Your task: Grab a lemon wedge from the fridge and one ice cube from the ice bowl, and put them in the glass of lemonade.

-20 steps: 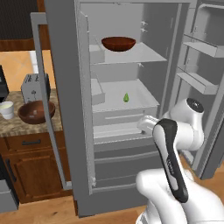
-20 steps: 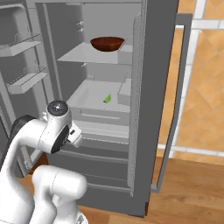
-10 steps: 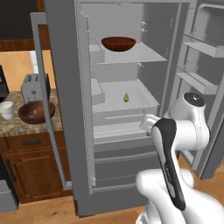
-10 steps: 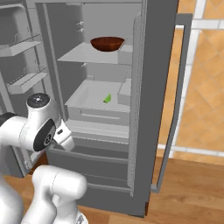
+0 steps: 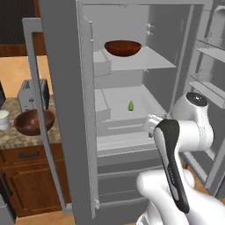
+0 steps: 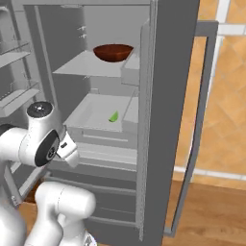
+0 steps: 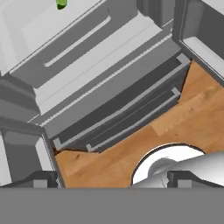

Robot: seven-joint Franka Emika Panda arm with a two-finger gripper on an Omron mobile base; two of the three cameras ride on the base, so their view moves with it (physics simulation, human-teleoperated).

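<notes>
Lemon wedge (image 5: pixel 131 105), small and green-yellow, lies on the middle shelf (image 5: pixel 140 99) of the fridge (image 5: pixel 66 88), near the shelf's front and apart from the walls. In the right base view it sits at (image 6: pixel 114 116), and in the hand view it is at the top edge (image 7: pixel 61 4). Both fridge doors stand open. On the upper shelf (image 5: pixel 154 59) rests a brown bowl (image 5: pixel 123 47), well above the wedge. Below the shelves are two closed drawers (image 7: pixel 131 109), and under them the wooden floor (image 7: pixel 175 127). The end effector (image 7: pixel 111 178) is below the wedge's shelf, in front of the drawers, with its fingers spread wide and nothing between them. Left of the fridge, on the desk (image 5: pixel 26 138), stand the ice bowl (image 5: pixel 33 121), a pale glass (image 5: pixel 3 119) just beside it, and a toaster (image 5: pixel 30 94) behind.
</notes>
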